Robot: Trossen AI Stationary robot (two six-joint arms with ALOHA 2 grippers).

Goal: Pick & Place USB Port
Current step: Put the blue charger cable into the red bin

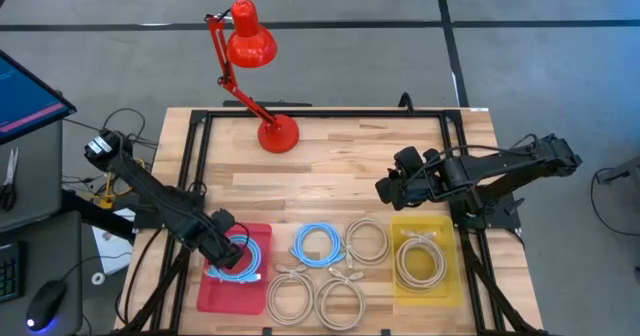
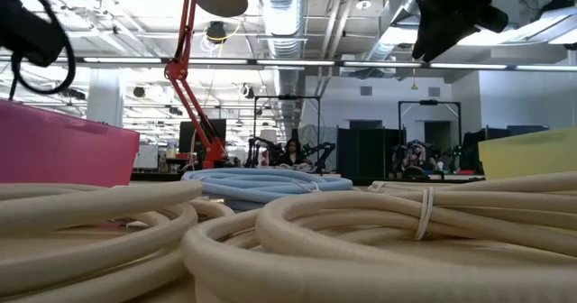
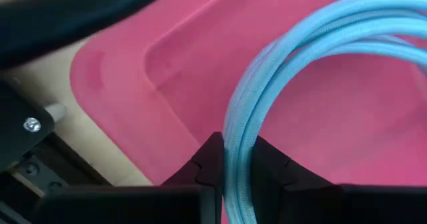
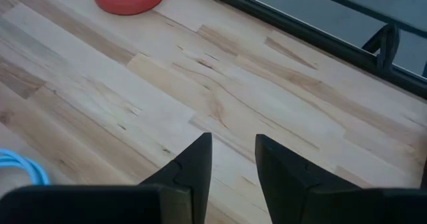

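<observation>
Left gripper clamps the blue cable coil over the pink tray; right gripper is narrowly parted

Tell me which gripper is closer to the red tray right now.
The left. The left gripper is over the red tray, shut on the blue cable lying in it. The right gripper hovers empty above bare table, well off toward the yellow tray.

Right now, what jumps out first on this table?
A bright red desk lamp stands at the table's far edge. Along the near edge lie coiled cables; the left gripper grips a blue cable over a pink tray, while the right gripper hangs open above bare wood beside a yellow tray.
</observation>
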